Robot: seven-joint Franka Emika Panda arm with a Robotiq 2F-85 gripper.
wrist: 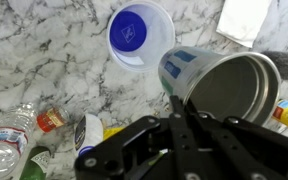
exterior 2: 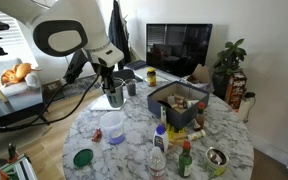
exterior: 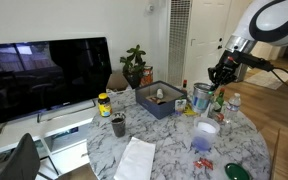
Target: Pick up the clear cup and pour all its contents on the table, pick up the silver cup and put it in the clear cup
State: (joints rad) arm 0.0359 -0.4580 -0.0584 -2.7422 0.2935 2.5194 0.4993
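My gripper (wrist: pixel 174 100) is shut on the rim of the silver cup (wrist: pixel 224 85), holding it tilted above the table (wrist: pixel 44 60). The cup's open mouth faces the wrist camera. In an exterior view the gripper (exterior 2: pixel 112 82) holds the cup (exterior 2: pixel 114 97) over the marble top (exterior 2: pixel 134 150). The clear cup (wrist: pixel 141 33) stands on the table just beyond the silver cup, and also shows in both exterior views (exterior: pixel 206 130) (exterior 2: pixel 112 124). A purple piece (exterior 2: pixel 117 138) shows at its base; I cannot tell if it is inside. Small red pieces (exterior: pixel 206 165) lie on the table.
A blue bin (exterior: pixel 162 100) of items stands mid-table. A dark cup (exterior: pixel 118 125), a white cloth (exterior: pixel 136 160), a green round lid (exterior 2: pixel 82 157), a water bottle (wrist: pixel 4 150) and small sauce bottles (exterior 2: pixel 187 160) stand around. A TV (exterior: pixel 44 75) is behind.
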